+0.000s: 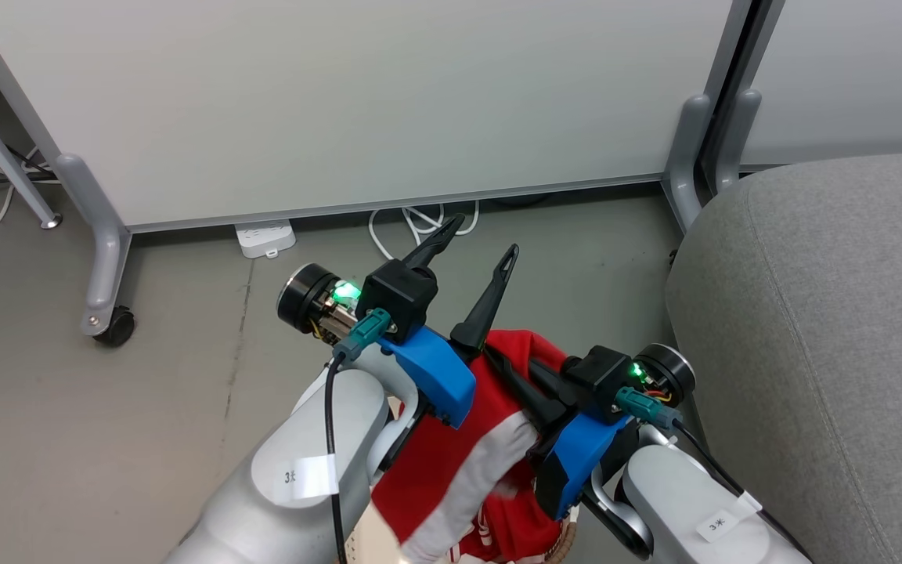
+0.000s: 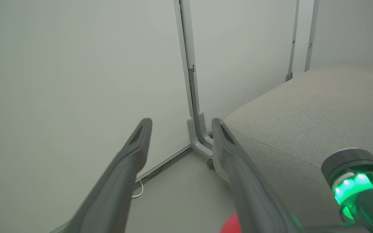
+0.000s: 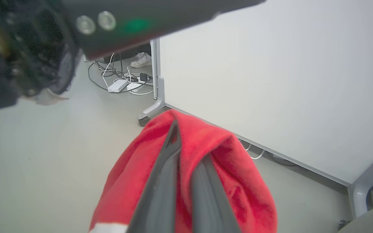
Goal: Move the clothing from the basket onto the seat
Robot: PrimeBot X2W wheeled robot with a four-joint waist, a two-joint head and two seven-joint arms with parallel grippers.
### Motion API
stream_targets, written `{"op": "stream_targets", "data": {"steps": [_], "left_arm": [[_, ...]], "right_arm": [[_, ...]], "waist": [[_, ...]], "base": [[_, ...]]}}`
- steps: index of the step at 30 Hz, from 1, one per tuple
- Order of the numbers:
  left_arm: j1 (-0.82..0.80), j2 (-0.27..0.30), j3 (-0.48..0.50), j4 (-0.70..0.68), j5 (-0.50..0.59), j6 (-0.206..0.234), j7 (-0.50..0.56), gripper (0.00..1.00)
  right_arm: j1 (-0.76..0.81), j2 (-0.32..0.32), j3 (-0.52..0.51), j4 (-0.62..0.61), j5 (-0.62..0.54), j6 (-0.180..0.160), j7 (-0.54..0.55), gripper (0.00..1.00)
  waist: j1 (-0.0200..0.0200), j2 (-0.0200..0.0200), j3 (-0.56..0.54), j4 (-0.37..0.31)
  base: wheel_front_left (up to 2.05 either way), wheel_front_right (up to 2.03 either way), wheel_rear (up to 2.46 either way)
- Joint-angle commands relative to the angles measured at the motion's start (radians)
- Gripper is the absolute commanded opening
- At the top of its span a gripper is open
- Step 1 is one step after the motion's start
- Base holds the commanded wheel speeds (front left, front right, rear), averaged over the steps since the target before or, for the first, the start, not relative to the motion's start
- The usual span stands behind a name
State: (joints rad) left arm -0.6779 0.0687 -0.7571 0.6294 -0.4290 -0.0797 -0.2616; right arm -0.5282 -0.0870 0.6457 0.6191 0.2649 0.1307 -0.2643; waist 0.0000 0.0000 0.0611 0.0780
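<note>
Right jaws are clenching clothing [image 3: 225,155] (left jaws gaping); dangling cloth risks snagging on the basket [image 1: 567,539].

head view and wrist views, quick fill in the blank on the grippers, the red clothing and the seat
1. The left gripper has its jaws ___, with nothing between them.
2. The right gripper has its jaws shut on the ___ clothing.
3. In the head view, the grey seat lies on the robot's ___ side.

Missing words: open; red; right
</note>
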Motion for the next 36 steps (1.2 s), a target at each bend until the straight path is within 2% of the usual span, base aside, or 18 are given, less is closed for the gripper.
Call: {"op": "stream_targets", "data": {"steps": [1,10,19,36], "left_arm": [[0.004,0.001,0.006,-0.001,0.006,0.003,-0.005,1.0],[0.005,0.001,0.01,0.004,0.013,0.0,-0.005,1.0],[-0.004,0.004,0.011,0.0,0.023,-0.001,-0.005,1.0],[-0.016,0.007,-0.022,-0.014,0.055,-0.005,-0.005,1.0]], "right_arm": [[0.003,-0.004,0.0,-0.006,-0.006,0.0,0.0,0.0],[0.0,-0.009,-0.004,-0.01,-0.011,0.0,0.0,0.0],[0.009,-0.014,-0.08,-0.025,-0.017,0.0,0.0,0.0],[0.032,-0.055,-0.289,-0.121,-0.073,0.0,0.0,0.0]], "waist": [[0.0,0.0,0.002,-0.002],[0.0,0.0,0.013,-0.015],[0.0,0.0,0.039,-0.049],[0.0,0.0,0.127,-0.208]], "base": [[0.0,0.0,0.0],[0.0,0.0,0.0],[0.0,0.0,0.0],[0.0,0.0,0.0]]}}
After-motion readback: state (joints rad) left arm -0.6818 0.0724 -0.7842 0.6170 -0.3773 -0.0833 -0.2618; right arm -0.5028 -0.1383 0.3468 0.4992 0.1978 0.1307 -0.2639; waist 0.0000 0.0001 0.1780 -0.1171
